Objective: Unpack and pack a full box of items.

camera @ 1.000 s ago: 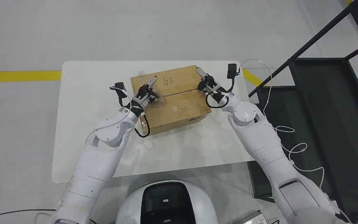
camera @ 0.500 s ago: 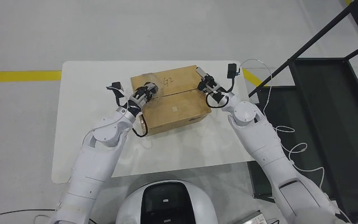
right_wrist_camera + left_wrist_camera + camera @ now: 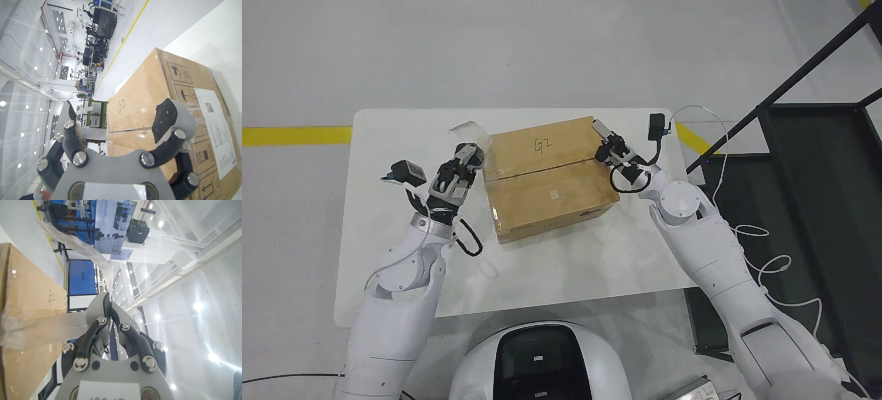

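Brown cardboard box (image 3: 547,180) on white tabletop (image 3: 392,270); clear tape strip (image 3: 47,326) trails from its lengthwise seam to left end effector (image 3: 464,157), clamped on it beside the left end; right end effector (image 3: 604,148) spread, empty, at the right end.

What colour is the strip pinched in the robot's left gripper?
Colourless: the tape is see-through, slightly cloudy. The left wrist view shows it best.

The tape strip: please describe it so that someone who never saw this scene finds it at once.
On the white table stands a cardboard box. At its end beside the left gripper, the tape strip runs from the seam into that gripper's grip. It alone is clear and crinkled.
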Available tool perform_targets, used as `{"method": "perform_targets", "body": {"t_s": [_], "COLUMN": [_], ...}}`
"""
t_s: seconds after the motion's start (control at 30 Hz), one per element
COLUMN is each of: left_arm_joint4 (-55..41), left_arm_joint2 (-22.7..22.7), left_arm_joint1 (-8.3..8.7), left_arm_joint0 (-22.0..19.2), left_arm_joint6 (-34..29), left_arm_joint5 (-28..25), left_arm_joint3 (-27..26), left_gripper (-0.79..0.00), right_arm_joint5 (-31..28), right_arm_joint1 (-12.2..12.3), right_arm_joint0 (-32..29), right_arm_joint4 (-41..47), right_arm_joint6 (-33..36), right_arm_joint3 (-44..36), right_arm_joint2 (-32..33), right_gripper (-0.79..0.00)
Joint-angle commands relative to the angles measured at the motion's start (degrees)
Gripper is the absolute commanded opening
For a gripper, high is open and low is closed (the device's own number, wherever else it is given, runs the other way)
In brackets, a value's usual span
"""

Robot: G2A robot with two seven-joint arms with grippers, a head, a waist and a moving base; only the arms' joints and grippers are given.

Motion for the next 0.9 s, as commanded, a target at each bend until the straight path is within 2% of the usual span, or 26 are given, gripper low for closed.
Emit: {"method": "perform_targets", "body": {"t_s": [0.0, 0.17, 0.37, 0.87], "left_arm_joint4": [-0.68, -1.98, -3.47, -2.28], "left_arm_joint2": [-0.19, -0.48, 0.1, 7.93], "left_arm_joint1": [-0.06, -0.31, -0.64, -2.23], "left_arm_joint0": [0.8, 2.08, 2.1, -8.18], "left_arm_joint6": [0.27, 1.57, 1.86, -2.21], "left_arm_joint5": [-2.79, -10.5, -15.45, -12.12], "left_arm_joint3": [0.0, -0.02, 1.13, 12.18], "left_gripper": [-0.785, -0.785, -0.785, -0.785], "right_arm_joint5": [0.0, 0.0, 0.0, 0.0], "right_arm_joint1": [0.0, 0.0, 0.0, 0.0], "right_arm_joint0": [0.0, 0.0, 0.0, 0.0], "right_arm_joint4": [0.0, 0.0, 0.0, 0.0], "right_arm_joint6": [0.0, 0.0, 0.0, 0.0], "right_arm_joint3": [0.0, 0.0, 0.0, 0.0], "right_arm_joint2": [0.0, 0.0, 0.0, 0.0], "right_gripper": [0.0, 0.0, 0.0, 0.0]}}
